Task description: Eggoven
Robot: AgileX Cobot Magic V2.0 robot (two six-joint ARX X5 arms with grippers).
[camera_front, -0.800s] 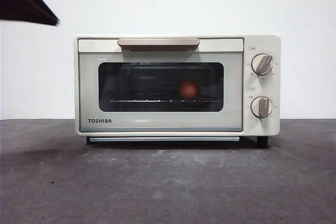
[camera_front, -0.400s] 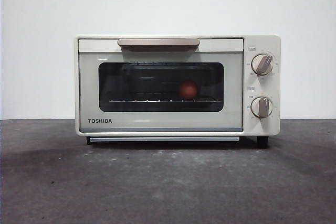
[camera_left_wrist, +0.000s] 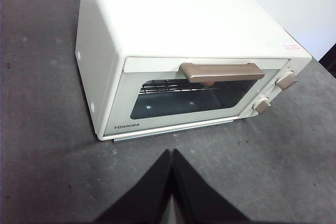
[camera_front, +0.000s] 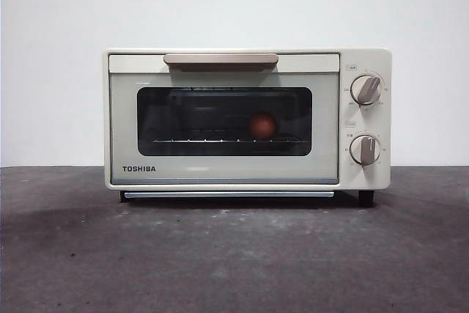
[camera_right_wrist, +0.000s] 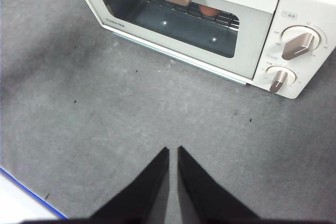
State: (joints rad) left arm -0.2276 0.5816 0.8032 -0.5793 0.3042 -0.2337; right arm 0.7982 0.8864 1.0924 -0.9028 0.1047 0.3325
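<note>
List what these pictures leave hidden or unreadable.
- egg: left wrist view shows only a sliver under the oven handle.
- Knob markings: too small to read in the front view.
- oven back and interior rear: dark behind the glass.
- left gripper and right gripper: out of the front view.

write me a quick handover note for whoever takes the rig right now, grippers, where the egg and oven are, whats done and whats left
Left gripper: shut, holding nothing, hanging above the table in front of the oven.
Right gripper: jaws close together, holding nothing, also above the table in front of the oven, nearer the knob side.
Toaster oven: stands on the table against the wall, door closed, handle at the top.
Egg: inside the oven on the wire rack, seen through the glass, right of centre.
Done: egg is in, door is shut.
Left: nothing visible for loading; the two knobs are untouched by either gripper at this moment.
</note>
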